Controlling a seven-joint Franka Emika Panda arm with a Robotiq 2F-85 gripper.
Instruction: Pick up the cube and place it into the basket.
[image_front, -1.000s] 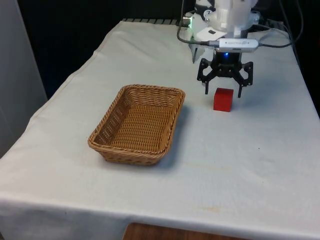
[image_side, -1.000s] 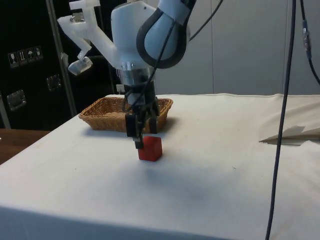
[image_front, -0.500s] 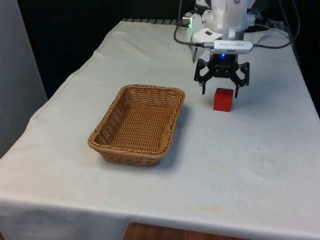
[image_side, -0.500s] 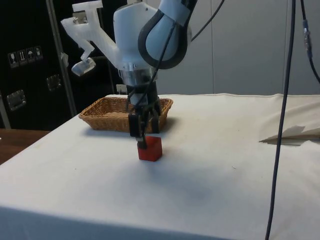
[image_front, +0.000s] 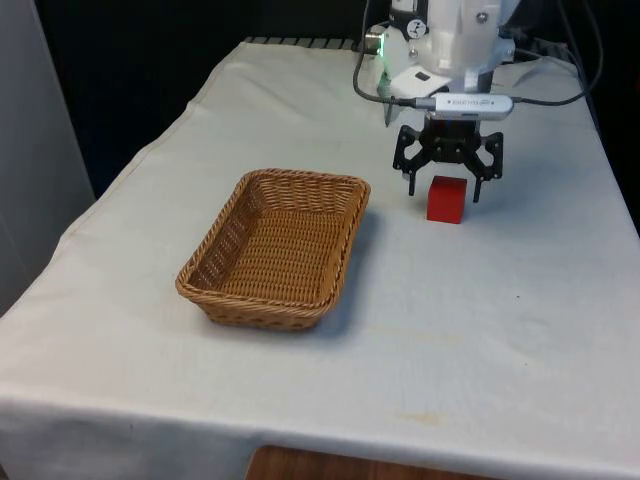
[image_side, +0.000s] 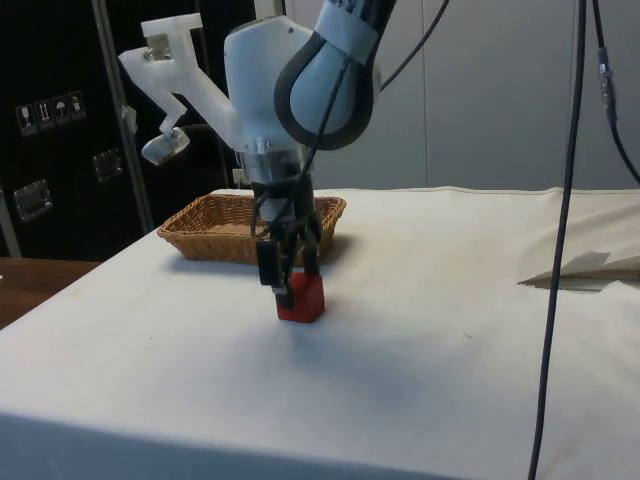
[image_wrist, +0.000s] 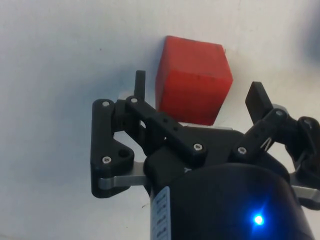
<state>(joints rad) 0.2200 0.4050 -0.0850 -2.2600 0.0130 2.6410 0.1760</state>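
Cube (image_front: 446, 199), red, sits on counter (image_front: 500, 320) upper right of front frame, wicker basket (image_front: 275, 246) at centre-left. Side frame: end effector (image_side: 285, 276) low over cube (image_side: 301, 297), centre-left. Wrist frame: fingers (image_wrist: 140, 86) spread wide, flanking cube (image_wrist: 192, 78), not touching. Looks rigid, light, matte; grip the two opposite flat faces.

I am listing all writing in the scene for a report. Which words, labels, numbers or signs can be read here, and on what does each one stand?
Small white signs on the dark cabinet in the side view: too small to read.
Narrow white label strip on the black pincer body in the wrist view: print too blurred to read.
Red cube, woven wicker basket, white cloth: no text.
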